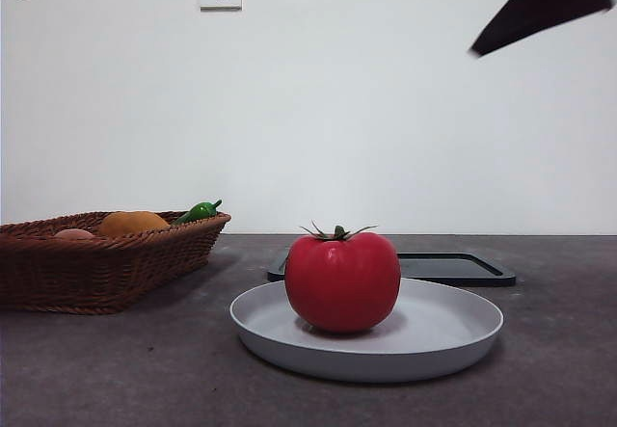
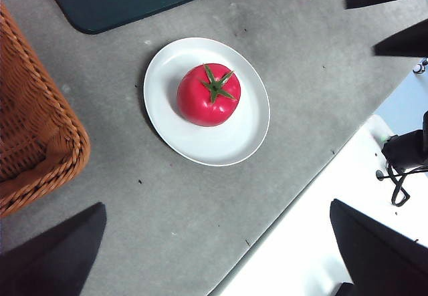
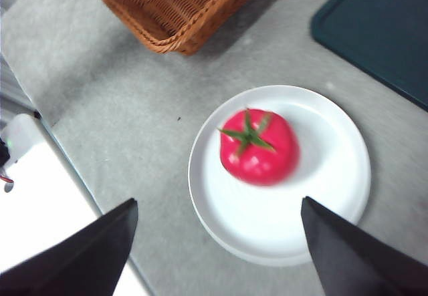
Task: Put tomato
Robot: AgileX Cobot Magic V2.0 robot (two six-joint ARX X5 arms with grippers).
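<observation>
The red tomato (image 1: 342,280) sits upright in the middle of the white plate (image 1: 453,335). Nothing holds it. The right gripper (image 3: 217,246) hangs above it with jaws wide and empty. The left gripper (image 2: 217,242) is up high too, jaws wide. Behind the plate, a dark tray (image 1: 463,268) is partly hidden. A basket (image 1: 96,268) is cut off at the edge.
</observation>
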